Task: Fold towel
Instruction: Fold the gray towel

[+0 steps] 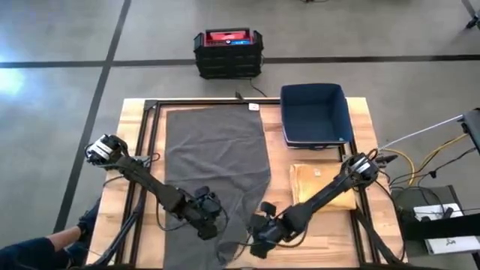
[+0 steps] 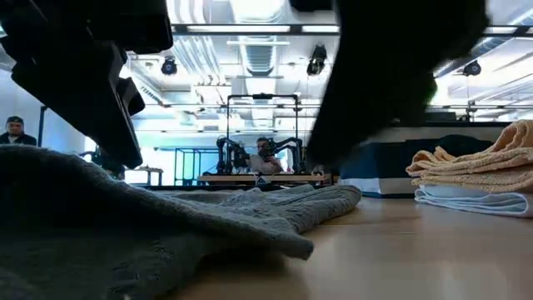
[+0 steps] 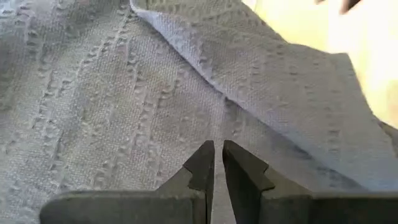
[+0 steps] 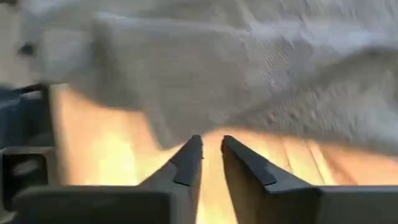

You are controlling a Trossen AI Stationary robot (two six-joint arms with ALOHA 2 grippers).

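Note:
A grey towel (image 1: pixel 217 157) lies spread on the wooden table, its near part rumpled and narrowed, with a diagonal fold ridge (image 3: pixel 261 68) in it. My left gripper (image 1: pixel 208 221) is down on the towel's near left part, its fingers slightly apart. My right gripper (image 1: pixel 259 234) is low over bare wood just off the towel's near right edge (image 4: pixel 249 68). Its fingers (image 4: pixel 212 140) stand a little apart with nothing between them. In the low view the towel (image 2: pixel 208 217) humps up on the left, under a dark gripper. My left gripper has nothing between its two fingers, coming from above at a slant. The cloth around the fingertips stays on the table, slack.
A dark blue bin (image 1: pixel 315 116) stands at the far right of the table. A stack of folded tan towels (image 1: pixel 319 184) lies near it, under my right arm. A black and red case (image 1: pixel 227 52) is on the floor beyond the table. People sit in the room behind.

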